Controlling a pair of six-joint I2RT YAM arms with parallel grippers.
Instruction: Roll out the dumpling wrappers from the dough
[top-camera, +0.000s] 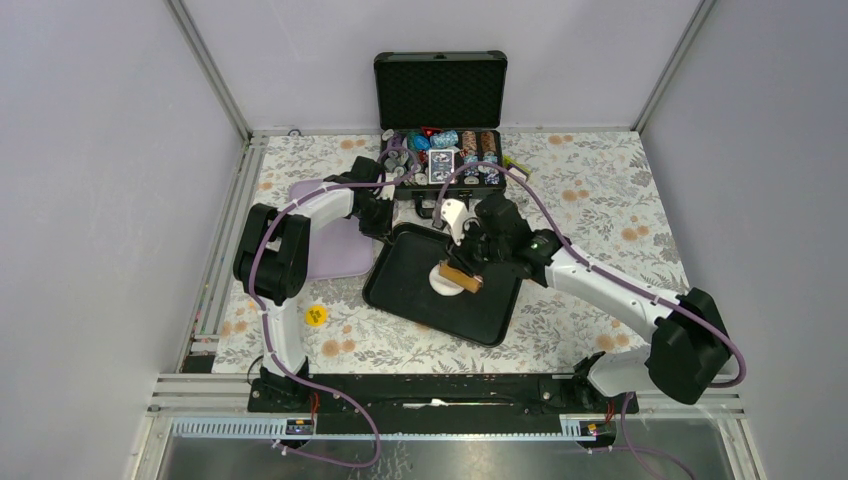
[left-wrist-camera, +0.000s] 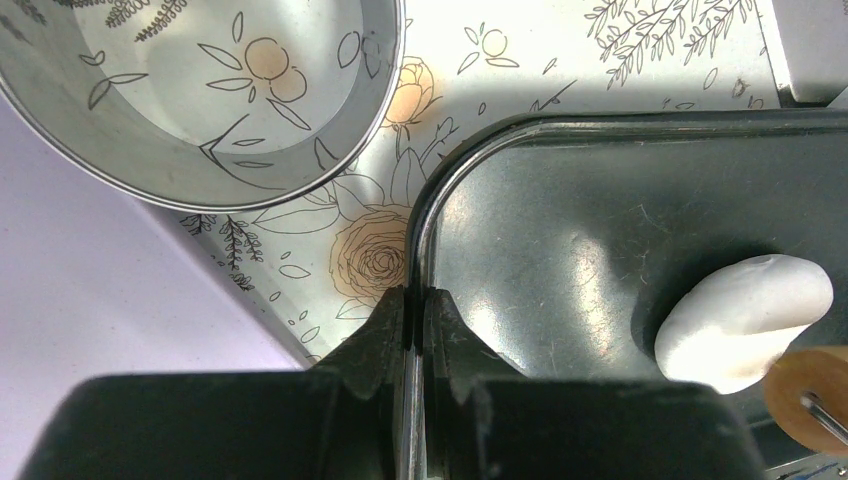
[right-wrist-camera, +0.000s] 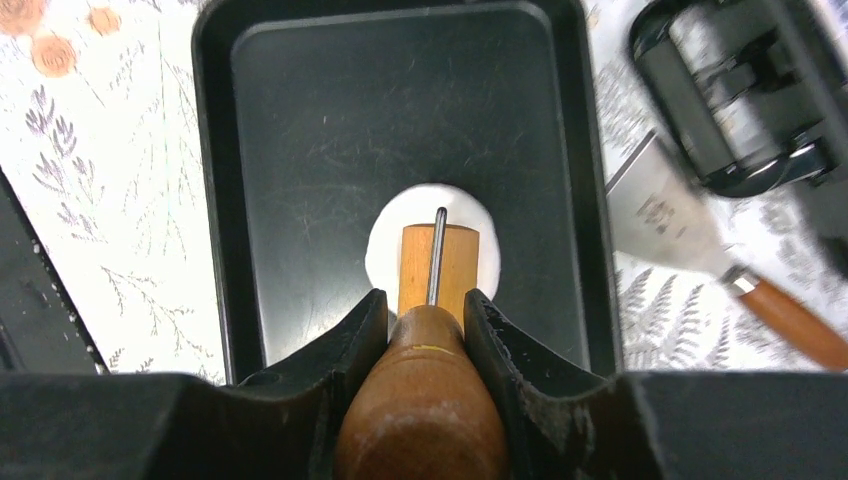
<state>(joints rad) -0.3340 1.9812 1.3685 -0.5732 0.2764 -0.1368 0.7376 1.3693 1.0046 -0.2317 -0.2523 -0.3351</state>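
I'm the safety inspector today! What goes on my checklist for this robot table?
Surface: table under a flowery cloth; black tray in the middle.
Job's things: white dough on the tray, wooden roller on top of it; steel ring cutter near the tray's corner.
Clutter: open case of poker chips, spatula, lilac mat, small yellow thing.
Grippers: left gripper shut on the tray's rim; right gripper shut on the roller's handle.
Cables: purple cables run along both arms.
Surroundings: plain grey walls, metal frame.
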